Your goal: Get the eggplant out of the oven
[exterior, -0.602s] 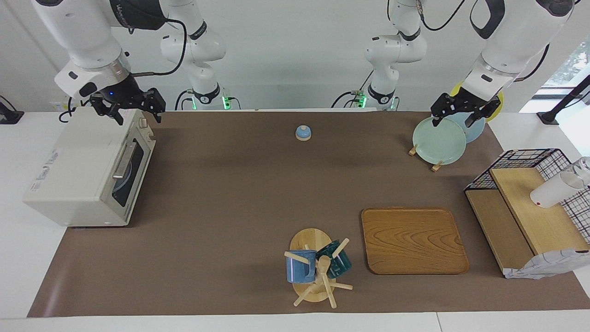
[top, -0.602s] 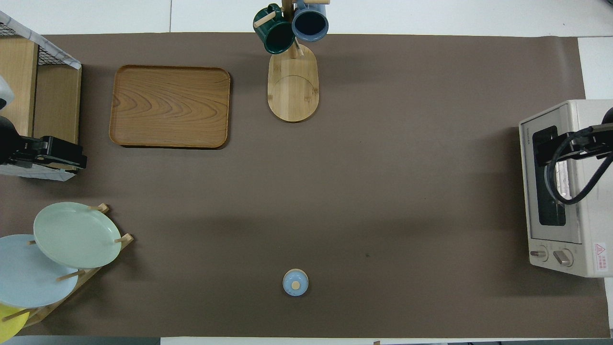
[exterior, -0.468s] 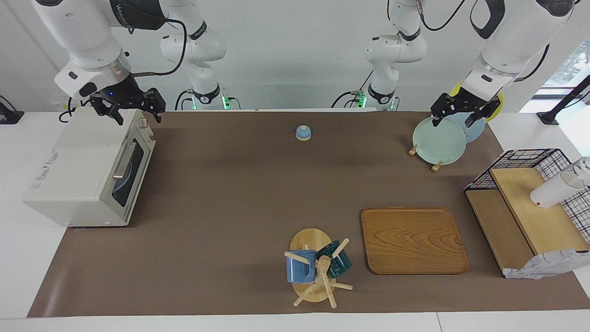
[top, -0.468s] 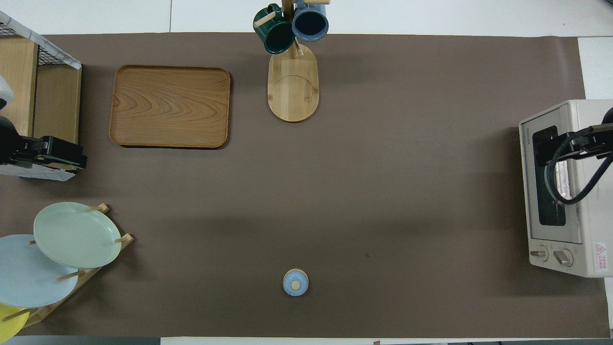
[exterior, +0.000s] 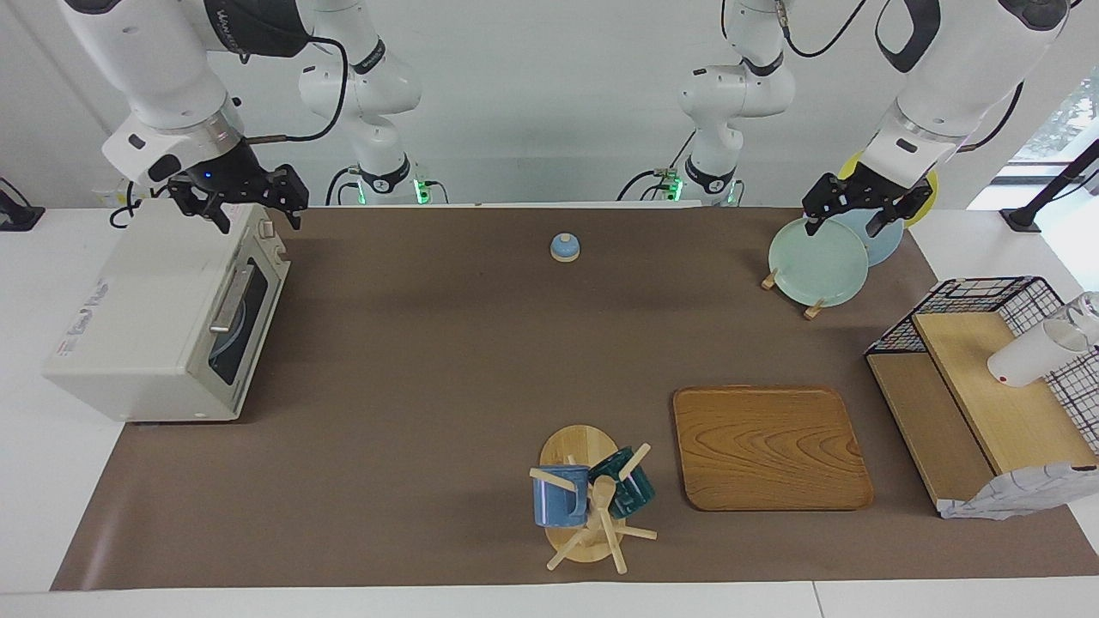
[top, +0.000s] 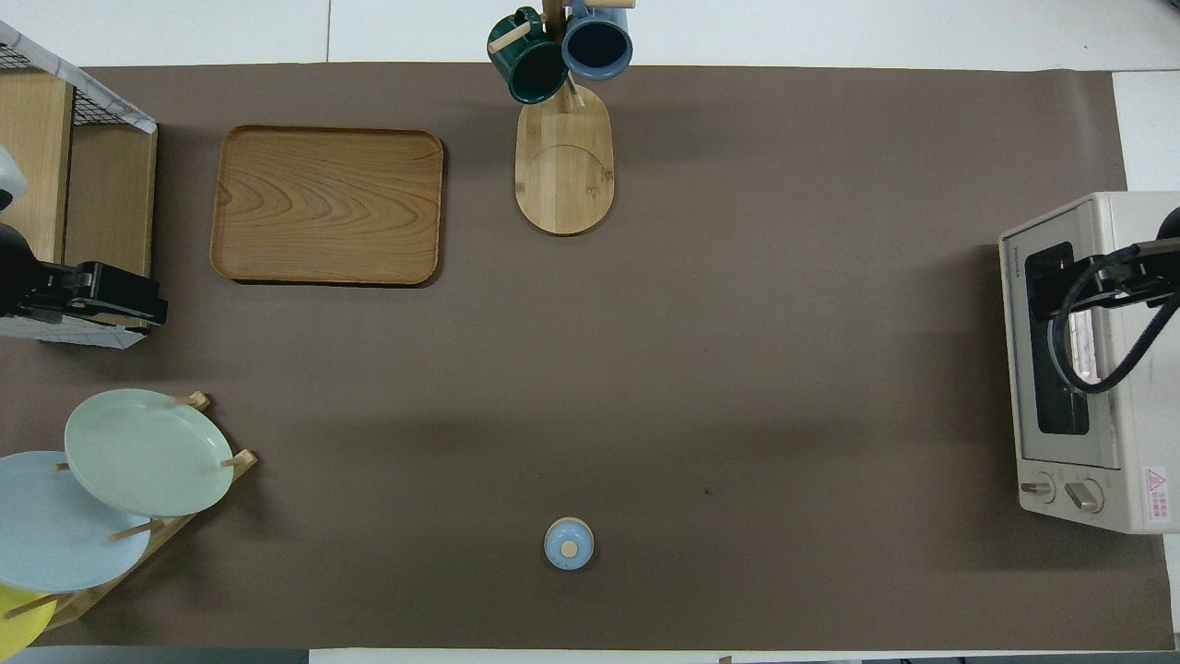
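Observation:
The off-white oven [exterior: 146,318] stands at the right arm's end of the table with its dark glass door shut; it also shows in the overhead view [top: 1143,424]. The eggplant is hidden; only a pale bluish shape shows through the glass. My right gripper [exterior: 258,221] is open and empty, raised over the oven's top front edge near the knobs; in the overhead view it [top: 1046,297] covers the door. My left gripper [exterior: 843,230] is open and empty, up over the plate rack [exterior: 811,305], and also shows in the overhead view [top: 152,312].
A green plate [exterior: 817,262] and a blue plate stand in the rack. A wooden tray [exterior: 768,446], a mug tree [exterior: 588,502] with two mugs, a small blue lid [exterior: 564,247] and a wire shelf basket [exterior: 970,300] are on the brown mat.

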